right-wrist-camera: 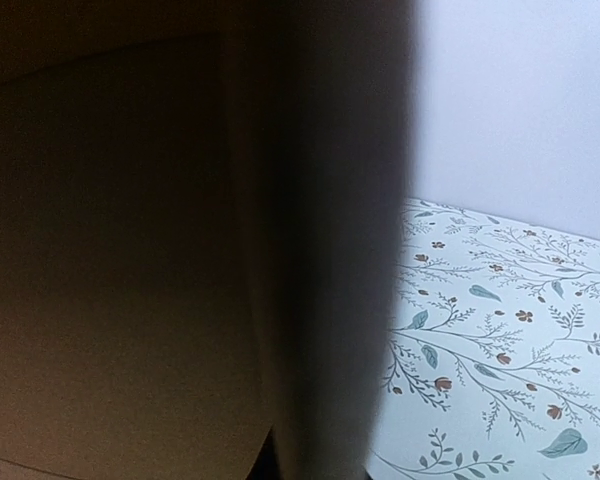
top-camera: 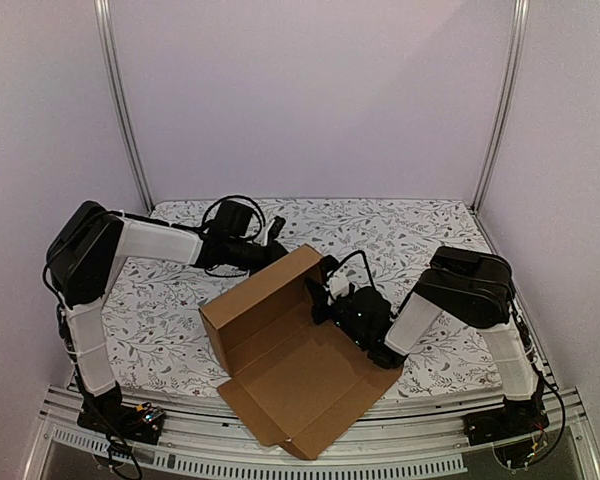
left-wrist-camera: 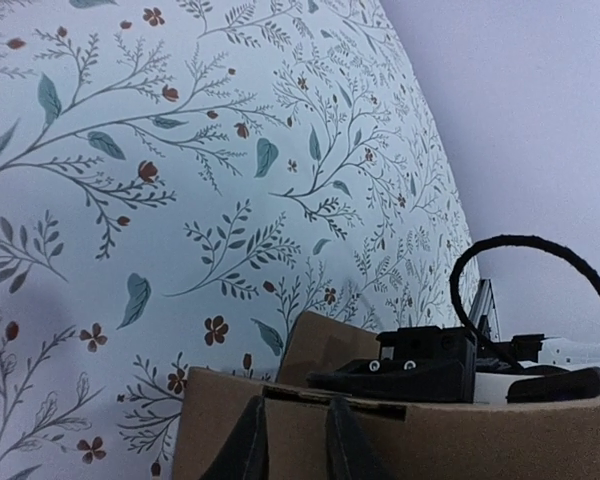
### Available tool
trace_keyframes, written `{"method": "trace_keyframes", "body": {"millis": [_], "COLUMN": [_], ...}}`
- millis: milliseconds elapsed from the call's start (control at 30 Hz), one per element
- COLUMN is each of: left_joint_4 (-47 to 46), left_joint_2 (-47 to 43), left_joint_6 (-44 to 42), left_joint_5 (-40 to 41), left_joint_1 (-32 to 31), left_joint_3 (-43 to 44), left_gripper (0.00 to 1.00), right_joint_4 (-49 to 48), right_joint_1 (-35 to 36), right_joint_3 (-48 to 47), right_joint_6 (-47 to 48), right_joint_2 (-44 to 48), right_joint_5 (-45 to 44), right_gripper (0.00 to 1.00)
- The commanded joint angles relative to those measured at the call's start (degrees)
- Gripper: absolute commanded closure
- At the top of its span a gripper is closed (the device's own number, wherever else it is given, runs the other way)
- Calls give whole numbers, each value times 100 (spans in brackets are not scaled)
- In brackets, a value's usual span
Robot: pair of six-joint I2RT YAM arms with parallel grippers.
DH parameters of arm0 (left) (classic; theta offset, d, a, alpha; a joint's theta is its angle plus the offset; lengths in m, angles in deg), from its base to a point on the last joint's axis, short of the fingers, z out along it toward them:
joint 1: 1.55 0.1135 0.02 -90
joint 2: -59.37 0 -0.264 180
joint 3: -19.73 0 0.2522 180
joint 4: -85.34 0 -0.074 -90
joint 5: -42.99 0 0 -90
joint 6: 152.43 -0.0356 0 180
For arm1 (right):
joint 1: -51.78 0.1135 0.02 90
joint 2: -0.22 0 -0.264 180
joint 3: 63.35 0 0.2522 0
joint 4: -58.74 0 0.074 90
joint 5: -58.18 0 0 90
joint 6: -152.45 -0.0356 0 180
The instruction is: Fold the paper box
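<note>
**Top view.** The paper box (top-camera: 290, 350) sits mid-table and skewed. One corner of its wide flat flap hangs past the front edge of the table (top-camera: 430, 225).
- The far long wall and the left end wall look upright.
- The wide flap toward the arms lies flat, unfolded.
- The left gripper (top-camera: 276, 252) is at the outer face of the far wall, near its far corner.
- The right gripper (top-camera: 327, 290) is at the right end of that wall, on the inner side. The contact is too small to judge.

**Left wrist view.** Two dark fingers (left-wrist-camera: 246, 445) show at the bottom with a narrow gap between them. Both are in front of the cardboard wall's face, so they are slightly parted and clamp nothing. Beyond the wall's top edge the right gripper's black body shows.

**Right wrist view.** Cardboard fills the left side, very close and dark, with the floral table at right. The gripper's own fingers can't be made out. I judge the jaws closed, but cannot tell whether they pinch a flap.

**Progress.** Partway, by my reading. Two walls are up. The right end, the front wall and the big flap are left to fold and tuck.
</note>
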Motion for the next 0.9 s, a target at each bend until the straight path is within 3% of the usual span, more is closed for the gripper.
{"method": "trace_keyframes", "body": {"millis": [0, 233, 500, 633, 867], "left_joint_4": [437, 1274, 2166, 2354, 2521], "left_joint_2": [-375, -654, -1212, -1629, -2386], "left_joint_6": [-163, -453, -816, -857, -844], "left_joint_5": [252, 763, 1738, 2031, 2275], "left_joint_1": [162, 377, 398, 381, 376], "left_joint_3": [-47, 70, 270, 233, 4], "left_gripper": [78, 75, 65, 59, 51], "right_joint_4": [-41, -41, 87, 708, 2195], "right_joint_1": [56, 57, 56, 60, 58], "right_joint_3": [139, 235, 541, 794, 1427], "right_joint_6": [120, 270, 284, 332, 376], "right_joint_2": [90, 259, 677, 1111, 2310], "right_joint_5": [-94, -190, -82, 72, 323], "right_gripper": [85, 65, 42, 36, 16]}}
